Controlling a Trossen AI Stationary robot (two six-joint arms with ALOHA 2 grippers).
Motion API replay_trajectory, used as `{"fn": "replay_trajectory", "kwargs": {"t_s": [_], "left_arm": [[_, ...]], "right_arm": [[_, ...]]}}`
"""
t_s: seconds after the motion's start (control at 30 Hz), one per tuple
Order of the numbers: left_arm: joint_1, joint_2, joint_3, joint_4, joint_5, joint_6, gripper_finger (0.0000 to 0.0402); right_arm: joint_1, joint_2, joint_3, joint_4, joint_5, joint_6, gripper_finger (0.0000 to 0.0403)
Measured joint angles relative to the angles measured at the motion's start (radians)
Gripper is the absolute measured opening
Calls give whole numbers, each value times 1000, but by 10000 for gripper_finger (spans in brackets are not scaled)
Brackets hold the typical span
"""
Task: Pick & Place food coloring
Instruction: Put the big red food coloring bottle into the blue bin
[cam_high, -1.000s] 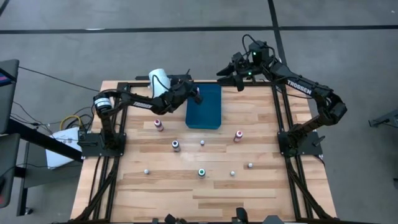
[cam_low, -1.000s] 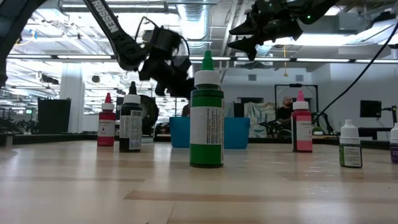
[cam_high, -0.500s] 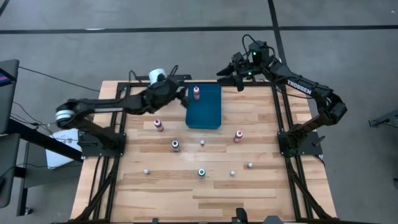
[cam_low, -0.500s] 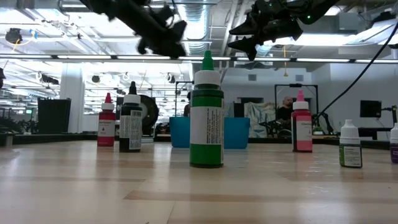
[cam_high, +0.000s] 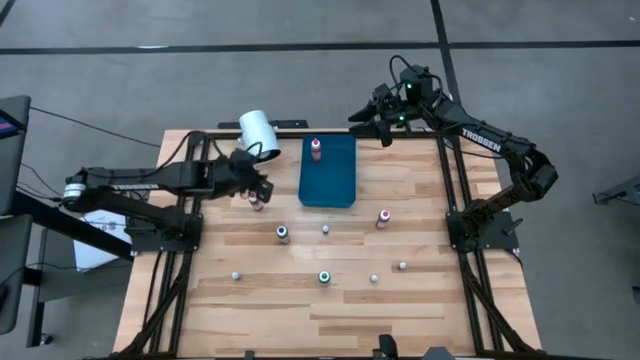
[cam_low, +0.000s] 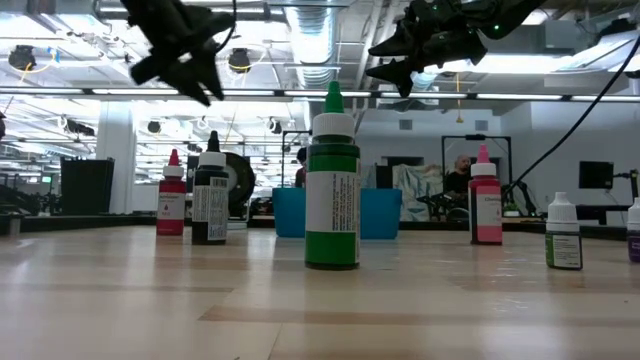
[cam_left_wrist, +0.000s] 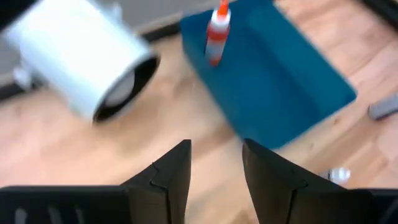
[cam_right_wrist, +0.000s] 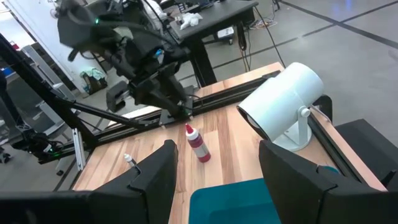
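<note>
The flat blue rectangular tray (cam_high: 328, 178) holds one upright red dropper bottle (cam_high: 316, 150); the left gripper (cam_high: 257, 185), fingers parted and empty, hovers directly over another upright red-bodied bottle (cam_high: 257, 202), nearer than the open right gripper (cam_high: 366, 118)

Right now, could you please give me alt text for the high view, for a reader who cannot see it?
One red food coloring bottle stands on the blue tray; eight more bottles dot the wooden table. The left tool hangs empty above a bottle beside the tray, and the right tool waits open at the far edge.
</note>
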Motion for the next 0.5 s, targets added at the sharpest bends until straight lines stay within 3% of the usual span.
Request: {"fn": "replay_trajectory", "kwargs": {"t_s": [0.23, 0.5], "left_arm": [[-30, -1, 0, -184, 85, -211, 135], [-30, -1, 0, -200, 114, -308, 135]], "right_arm": [[3, 0, 0, 0, 0, 0, 214], [40, 0, 0, 0, 0, 0, 214]]}}
